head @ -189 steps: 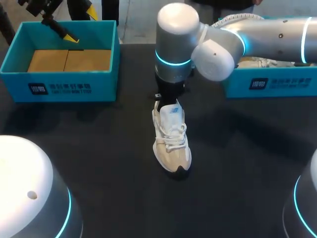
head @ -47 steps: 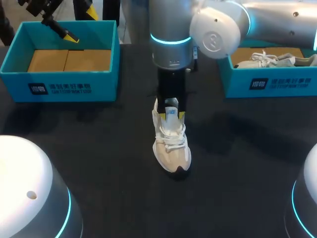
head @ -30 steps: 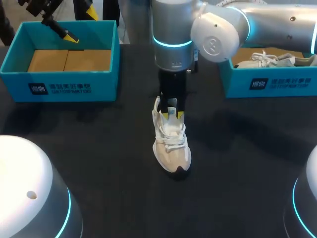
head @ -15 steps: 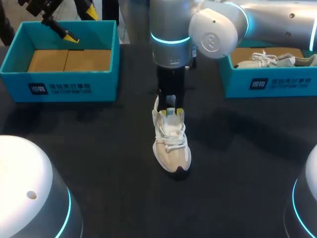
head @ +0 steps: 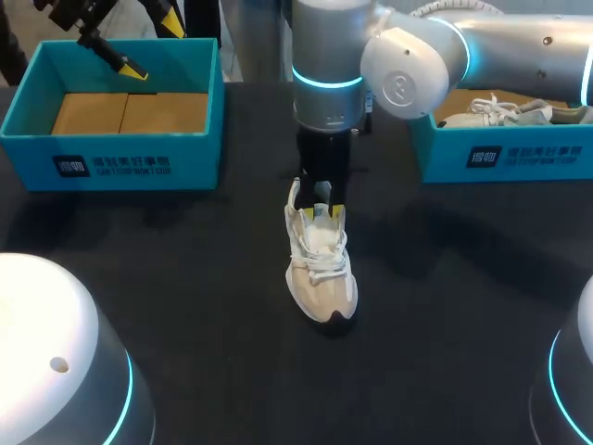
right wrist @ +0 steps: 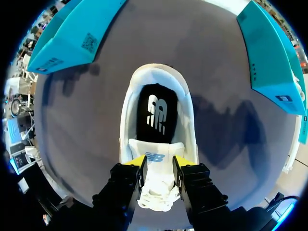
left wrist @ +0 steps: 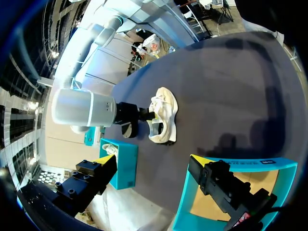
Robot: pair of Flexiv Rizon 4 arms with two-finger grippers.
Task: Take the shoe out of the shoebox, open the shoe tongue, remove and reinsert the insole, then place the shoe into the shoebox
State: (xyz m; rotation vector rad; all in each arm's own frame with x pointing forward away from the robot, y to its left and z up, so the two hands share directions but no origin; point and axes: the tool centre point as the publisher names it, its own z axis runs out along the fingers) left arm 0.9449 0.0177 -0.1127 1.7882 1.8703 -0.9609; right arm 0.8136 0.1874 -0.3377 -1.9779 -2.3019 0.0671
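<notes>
Laces upward, the shoe [head: 321,269] stands on the dark table [head: 167,297] between two teal boxes, its toe towards the robot's side. The right pincer [right wrist: 158,166] comes down over its heel end and is closed narrowly on the tongue [right wrist: 156,158], one yellow tip pressed to each side. Ahead of those tips the black insole [right wrist: 155,113] lies flat inside the shoe's opening. The left pincer [head: 153,44] hangs over the far rim of the left shoebox [head: 111,158], fingers spread wide, holding nothing. The right shoebox [head: 500,158] contains a second shoe [head: 500,113].
</notes>
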